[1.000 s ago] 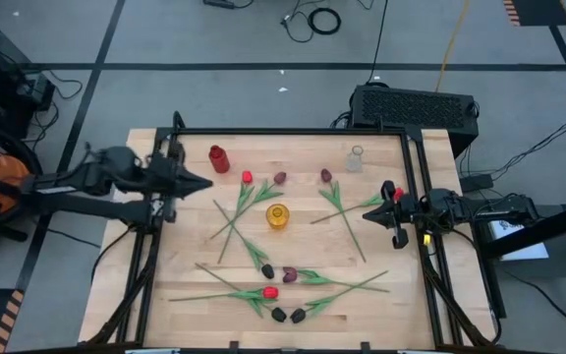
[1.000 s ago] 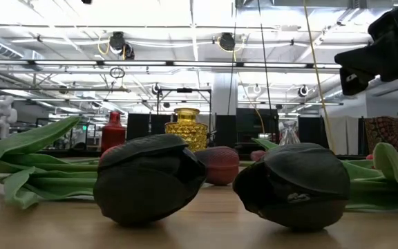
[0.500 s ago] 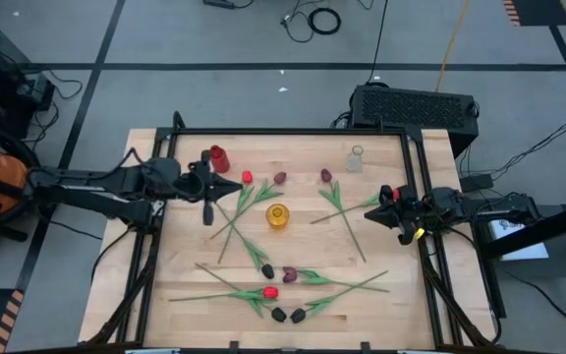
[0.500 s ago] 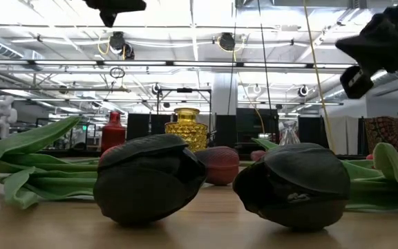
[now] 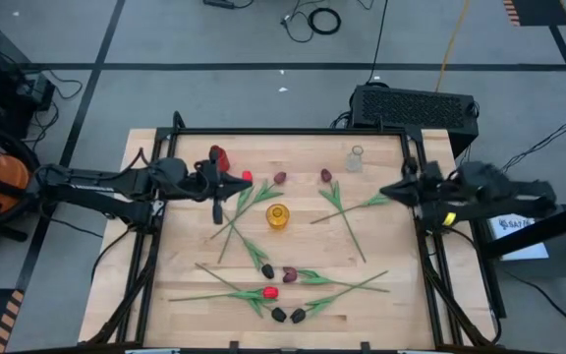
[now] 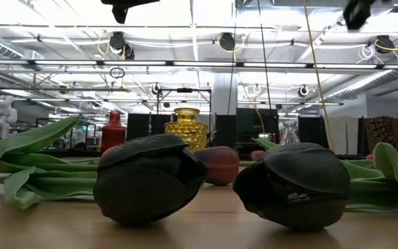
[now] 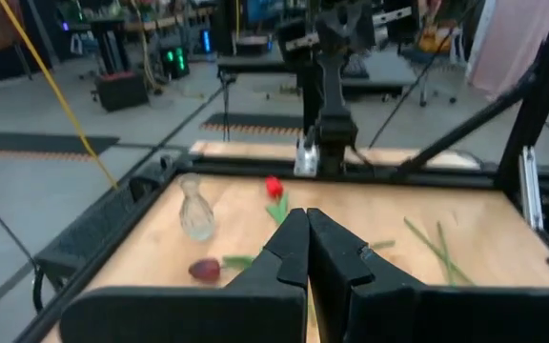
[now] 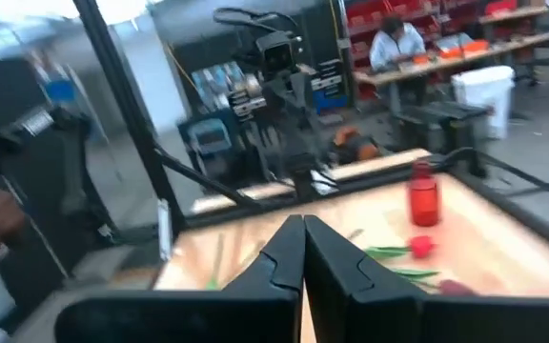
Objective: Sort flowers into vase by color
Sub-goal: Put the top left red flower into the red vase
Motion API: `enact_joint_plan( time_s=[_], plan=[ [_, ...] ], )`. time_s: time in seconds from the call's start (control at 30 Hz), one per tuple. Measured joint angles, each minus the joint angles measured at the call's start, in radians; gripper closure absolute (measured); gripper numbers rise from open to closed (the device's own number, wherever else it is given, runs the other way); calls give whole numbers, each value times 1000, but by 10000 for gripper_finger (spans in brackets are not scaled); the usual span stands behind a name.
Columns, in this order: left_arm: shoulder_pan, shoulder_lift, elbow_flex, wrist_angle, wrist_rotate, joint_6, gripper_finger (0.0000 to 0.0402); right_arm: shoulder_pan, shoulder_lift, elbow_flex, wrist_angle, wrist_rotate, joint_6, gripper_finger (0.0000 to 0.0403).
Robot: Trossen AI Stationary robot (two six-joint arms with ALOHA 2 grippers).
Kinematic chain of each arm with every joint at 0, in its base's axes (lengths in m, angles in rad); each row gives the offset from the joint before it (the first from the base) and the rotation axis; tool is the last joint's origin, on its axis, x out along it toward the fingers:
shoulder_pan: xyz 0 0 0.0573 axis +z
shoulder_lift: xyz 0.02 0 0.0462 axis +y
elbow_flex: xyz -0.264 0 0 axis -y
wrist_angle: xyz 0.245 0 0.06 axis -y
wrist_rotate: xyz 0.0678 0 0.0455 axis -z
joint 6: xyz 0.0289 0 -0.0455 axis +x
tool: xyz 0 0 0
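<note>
Both arms are built of dark, near-black segments with rounded joint housings. The left arm (image 5: 96,184), at the left of the high view, is a long slim link ending in a bulkier wrist block. The right arm (image 5: 489,192), at the right of that view, carries a small yellow mark near its wrist. In each wrist view the fingers (image 7: 305,250) are matte black, tapered, faceted wedges rising from a broad black base.

Wooden table (image 5: 391,295) — flowers (image 5: 273,280), vases (image 5: 277,216).
</note>
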Motion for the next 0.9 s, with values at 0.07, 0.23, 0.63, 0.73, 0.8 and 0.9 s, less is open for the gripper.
enact_joint_plan(
  time_s=[0.07,0.23,0.63,0.73,0.8,0.9],
  plan=[
    [1,0,0,17,-1,35,400,0,99,163,-128,26,-36,403],
    [1,0,0,29,-1,42,400,0,320,464,-357,48,-126,403],
    [-137,4,0,10,-67,-16,400,56,477,248,-101,45,-86,403],
    [-198,24,0,-38,-197,-68,400,73,493,130,51,46,-56,403],
    [-222,40,0,-70,-290,-132,400,80,502,69,138,46,-53,403],
    [-234,64,0,-143,-351,-221,400,88,518,9,210,47,-21,403]
  ],
)
